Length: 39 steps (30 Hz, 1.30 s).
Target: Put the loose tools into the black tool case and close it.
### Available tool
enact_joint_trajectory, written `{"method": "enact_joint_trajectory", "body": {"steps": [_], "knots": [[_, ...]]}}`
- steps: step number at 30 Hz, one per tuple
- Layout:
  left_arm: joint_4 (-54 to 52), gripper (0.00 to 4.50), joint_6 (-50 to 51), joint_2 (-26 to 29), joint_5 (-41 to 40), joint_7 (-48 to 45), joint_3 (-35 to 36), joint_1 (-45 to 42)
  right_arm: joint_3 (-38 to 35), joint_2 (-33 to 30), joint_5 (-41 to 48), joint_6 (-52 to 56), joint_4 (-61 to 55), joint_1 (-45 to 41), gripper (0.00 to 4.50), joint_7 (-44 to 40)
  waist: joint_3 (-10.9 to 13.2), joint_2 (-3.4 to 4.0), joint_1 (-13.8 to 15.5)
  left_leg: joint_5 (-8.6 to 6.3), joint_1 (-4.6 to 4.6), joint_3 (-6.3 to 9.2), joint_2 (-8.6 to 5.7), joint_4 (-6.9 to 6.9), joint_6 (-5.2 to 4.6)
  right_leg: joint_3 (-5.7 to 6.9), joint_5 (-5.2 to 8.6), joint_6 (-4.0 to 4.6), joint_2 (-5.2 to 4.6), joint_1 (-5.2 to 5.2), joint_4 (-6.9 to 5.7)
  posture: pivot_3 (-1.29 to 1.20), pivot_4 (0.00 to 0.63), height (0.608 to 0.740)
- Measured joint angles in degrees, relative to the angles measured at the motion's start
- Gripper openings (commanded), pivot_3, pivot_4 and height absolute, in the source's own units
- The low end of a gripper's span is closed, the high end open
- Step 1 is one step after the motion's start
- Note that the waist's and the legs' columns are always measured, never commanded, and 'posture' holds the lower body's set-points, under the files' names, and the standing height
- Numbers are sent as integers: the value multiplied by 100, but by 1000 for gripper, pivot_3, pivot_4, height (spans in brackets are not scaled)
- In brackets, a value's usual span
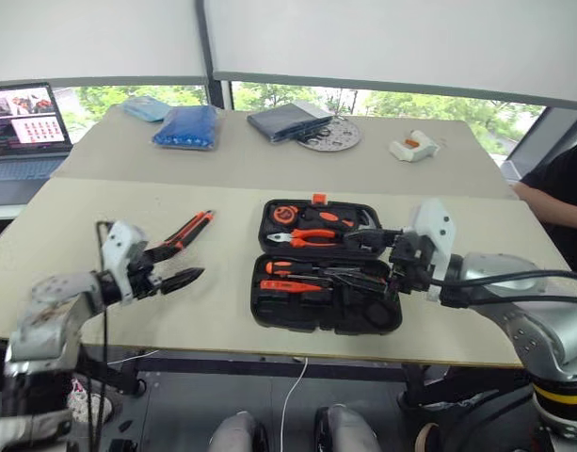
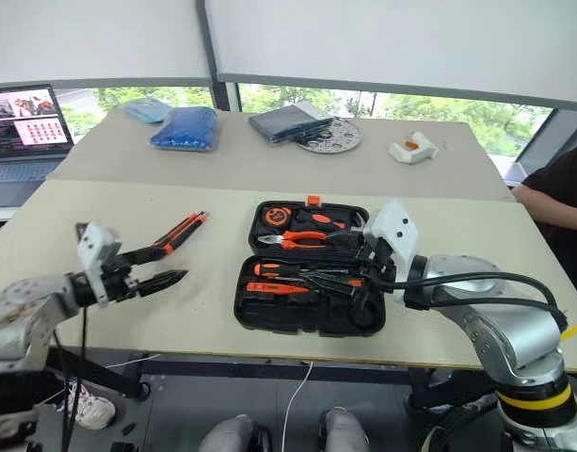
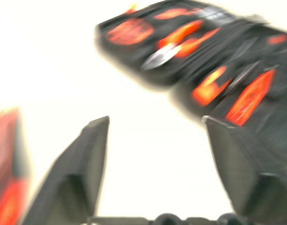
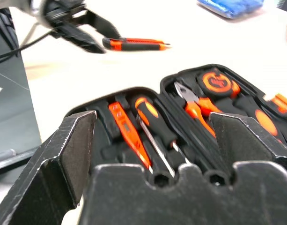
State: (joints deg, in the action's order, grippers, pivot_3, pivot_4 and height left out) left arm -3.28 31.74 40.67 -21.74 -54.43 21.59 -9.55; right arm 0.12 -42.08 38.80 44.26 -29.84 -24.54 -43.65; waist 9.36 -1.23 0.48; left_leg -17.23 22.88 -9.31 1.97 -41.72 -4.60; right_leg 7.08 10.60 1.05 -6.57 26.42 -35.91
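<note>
Rounded black plastic tool case [image 1: 326, 282] lies open on the matte beige worktop [image 1: 222, 188]; left hand [image 1: 180, 264] gapes empty beside an orange-black utility knife [image 1: 189, 229], and right hand [image 2: 363, 268] spreads wide over the case.

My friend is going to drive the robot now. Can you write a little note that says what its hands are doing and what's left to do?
Left gripper: jaws open, empty, near the utility knife.
Right gripper: jaws open, empty, over the black tool case.
Case lies open on the table. Screwdrivers, pliers and tape measure sit in their slots.
Done: most tools are stowed.
Left: the knife lies loose on the table, left of the case. Put it in, then shut the case.
</note>
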Motion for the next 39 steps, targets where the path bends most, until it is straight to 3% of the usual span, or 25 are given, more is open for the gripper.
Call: {"method": "enact_joint_trajectory", "body": {"steps": [6, 13, 19, 27, 30, 34, 36, 39], "knots": [[52, 4467, 194, 526, -48, 221, 479, 318, 374, 94, -273, -293, 439, -314, 4500, -428, 1, 3, 45, -25, 1, 0, -1, 1, 51, 12, 1, -3, -10, 3, -5, 0, 150, 718], [1700, 4467, -111, 1101, 366, -387, -769, -1449, 533, 224, -539, -491, 659, -427, 4500, -580, 2, 3, 22, -19, 6, -18, -5, 6, 64, 17, 0, 2, 17, 18, -21, 0, 150, 718], [4100, 4467, -904, 763, 1550, -616, -2315, -3520, 560, 352, -615, -496, 392, -305, 4500, -345, 1, 0, -16, 12, 21, -39, -11, 4, 20, 12, -3, 6, 39, 33, -20, 0, 150, 718], [6376, 4467, -1657, 7, 2327, -519, -2905, -4817, 562, 336, -618, -482, 114, -203, 4500, -181, 1, -4, -134, 15, 37, -40, -10, 4, 15, 10, 0, 2, 46, 53, -21, 0, 150, 718], [6808, 3784, -1814, -104, 2442, -377, -2916, -5047, 574, 333, -658, -482, 56, -211, 4500, -149, 1, -4, -126, 15, 30, -40, -9, 2, 15, 6, 1, 0, 42, 51, -27, 0, 150, 718], [7104, 2250, -1899, -180, 2454, -240, -2822, -5141, 579, 332, -719, -482, -8, -214, 4500, -104, 1, -4, -133, 16, 27, -41, -7, -5, 14, -2, 1, -1, 35, 50, -34, 0, 150, 718], [7186, 1707, -1902, -179, 2454, -221, -2755, -5154, 574, 326, -730, -482, -32, -213, 4500, -59, 0, -5, -140, 16, 24, -41, -6, -8, 14, -4, 1, -1, 32, 52, -44, 0, 150, 718], [7246, 1689, -1889, -126, 2408, -322, -2617, -5158, 498, 215, -694, -473, -144, -163, 4500, -27, 1, -6, -140, 16, 29, -41, -6, -11, 13, -5, 0, 2, 31, 62, -60, 0, 150, 718]]}}
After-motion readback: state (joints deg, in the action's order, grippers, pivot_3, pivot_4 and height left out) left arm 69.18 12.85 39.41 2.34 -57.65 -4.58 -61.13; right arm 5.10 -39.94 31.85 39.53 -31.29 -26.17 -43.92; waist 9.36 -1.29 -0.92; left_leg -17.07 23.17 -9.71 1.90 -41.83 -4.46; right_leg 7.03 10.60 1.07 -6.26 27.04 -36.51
